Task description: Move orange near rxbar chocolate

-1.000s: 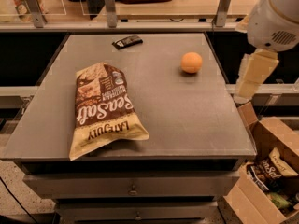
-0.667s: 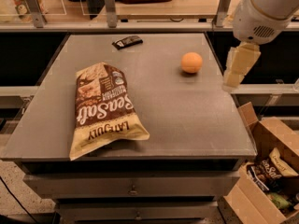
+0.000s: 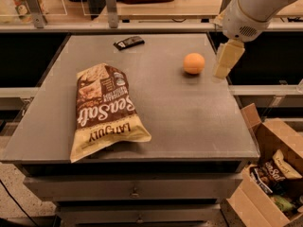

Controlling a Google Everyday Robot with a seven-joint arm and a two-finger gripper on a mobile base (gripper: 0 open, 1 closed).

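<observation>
The orange (image 3: 194, 63) is a small round fruit on the grey table, right of centre toward the back. The rxbar chocolate (image 3: 129, 42) is a small flat black bar near the table's back edge, well left of the orange. My gripper (image 3: 222, 70) hangs from the white arm at the upper right, just to the right of the orange and a little above the table surface, not touching it.
A large brown-and-cream chip bag (image 3: 105, 109) lies on the left half of the table (image 3: 189, 122). An open cardboard box (image 3: 272, 174) with snack bags stands on the floor at the lower right. A counter with posts runs behind the table.
My arm and gripper have moved left, from beyond the table's right edge to just beside the orange. The orange, bar and bag have not moved.
</observation>
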